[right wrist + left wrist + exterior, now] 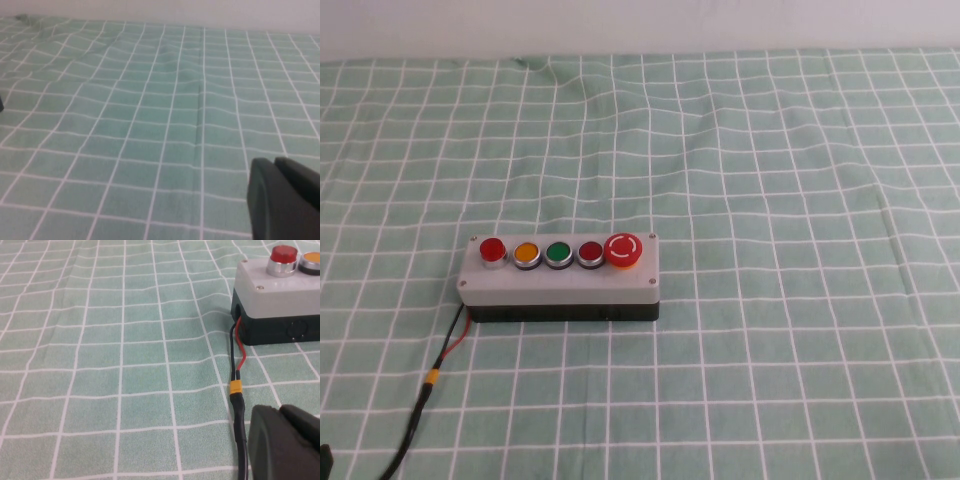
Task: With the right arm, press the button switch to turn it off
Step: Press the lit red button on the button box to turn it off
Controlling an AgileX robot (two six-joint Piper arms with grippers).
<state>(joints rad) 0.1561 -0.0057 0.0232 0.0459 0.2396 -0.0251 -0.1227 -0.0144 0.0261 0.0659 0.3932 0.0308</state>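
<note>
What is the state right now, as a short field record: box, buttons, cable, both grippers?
box: grey button box on green checked cloth
buttons: from robot's left, red button, yellow button, green button, dark red button, red mushroom button
cable: black-and-red cable leaves box's left end
left gripper: low beside the cable, short of the box
right gripper: over bare cloth, box outside its view
contact: nothing touching any button

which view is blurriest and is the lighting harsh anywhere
High view: sharp, even light, no hard shadow beside the grey rectangular switch box. Left wrist view: green checked cloth crisp, left claw a dark blur near the black cable. Right wrist view: blurriest, cloth hazy, right claw a dark blur over it.
</note>
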